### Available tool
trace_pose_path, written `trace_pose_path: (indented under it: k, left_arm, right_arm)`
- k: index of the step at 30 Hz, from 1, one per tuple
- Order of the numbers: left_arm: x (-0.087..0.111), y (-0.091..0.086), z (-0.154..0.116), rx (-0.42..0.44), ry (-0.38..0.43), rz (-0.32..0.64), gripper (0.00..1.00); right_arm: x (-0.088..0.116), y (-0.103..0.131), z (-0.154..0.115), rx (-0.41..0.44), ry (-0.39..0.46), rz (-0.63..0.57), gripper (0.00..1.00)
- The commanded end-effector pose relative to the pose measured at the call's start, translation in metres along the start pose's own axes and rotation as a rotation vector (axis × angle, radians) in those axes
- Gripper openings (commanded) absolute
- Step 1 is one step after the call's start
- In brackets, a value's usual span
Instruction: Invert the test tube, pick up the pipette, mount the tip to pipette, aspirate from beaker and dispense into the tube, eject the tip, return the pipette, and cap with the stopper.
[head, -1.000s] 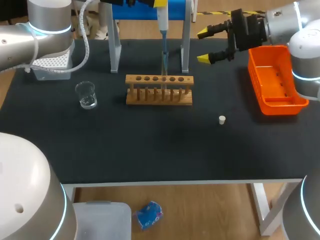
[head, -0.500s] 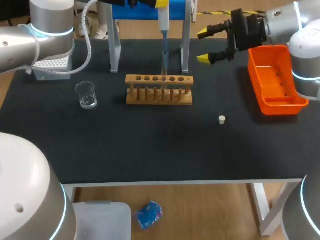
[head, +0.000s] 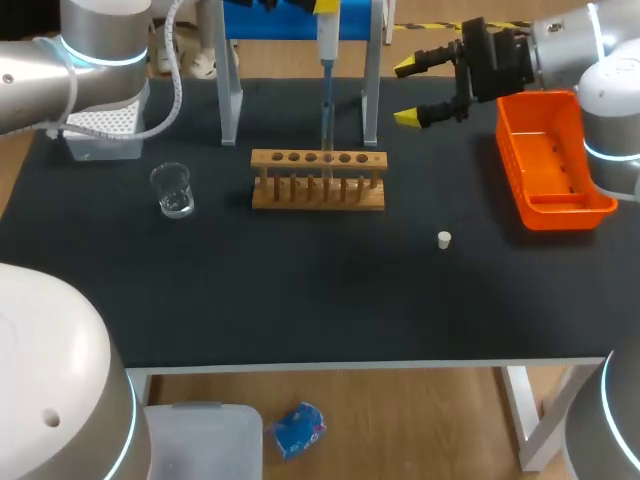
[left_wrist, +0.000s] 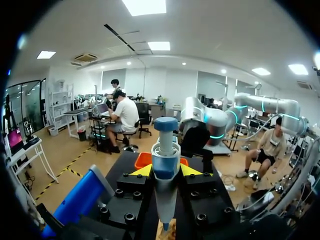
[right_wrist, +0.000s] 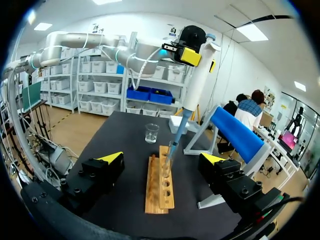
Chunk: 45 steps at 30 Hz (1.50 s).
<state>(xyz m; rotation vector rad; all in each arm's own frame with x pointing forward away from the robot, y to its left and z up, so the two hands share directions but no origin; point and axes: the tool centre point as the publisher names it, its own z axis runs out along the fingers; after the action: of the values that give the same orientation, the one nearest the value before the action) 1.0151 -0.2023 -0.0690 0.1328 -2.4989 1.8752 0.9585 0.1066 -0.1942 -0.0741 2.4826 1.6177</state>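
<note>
Over the far middle of the table in the head view, you can see the left gripper (head: 322, 6) clenched on the pipette (head: 326, 40). The pipette hangs with its long axis vertical, its tip pointing straight down into the tube (head: 327, 168) that stands mouth-up in the wooden rack (head: 318, 195). From that I judge the tube turned, the pipette picked up and the tip mounted, with dispensing the step in hand. The beaker (head: 172, 188) stands well to the left of the rack. You have yet to eject the tip, return the pipette and cap the tube. The stopper (head: 444, 239) lies untouched on the mat, near and right of the rack, and the right gripper (head: 408, 92) hangs released beside the orange bin (head: 520, 160). Through the left wrist view, the pipette's (left_wrist: 165, 172) body stands upright between the yellow fingertips (left_wrist: 142, 171), gripped from both sides. Turning to the right wrist view, the right gripper's (right_wrist: 161, 159) fingers stand wide apart, holding nothing. Ahead of them the pipette (right_wrist: 197, 80) slants slightly down from the left gripper (right_wrist: 190, 49) to the tube (right_wrist: 166, 167) in the rack (right_wrist: 159, 192), with the beaker (right_wrist: 151, 133) beyond.
</note>
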Motion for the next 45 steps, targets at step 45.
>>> trace_pose_path:
  k: [45]
  left_arm:
    - [0.0057, 0.0036, -0.002, -0.002, -0.093, 0.026, 0.0]
  right_arm:
    - [0.0002, -0.0003, -0.0002, 0.0, 0.0, -0.001, 1.0]
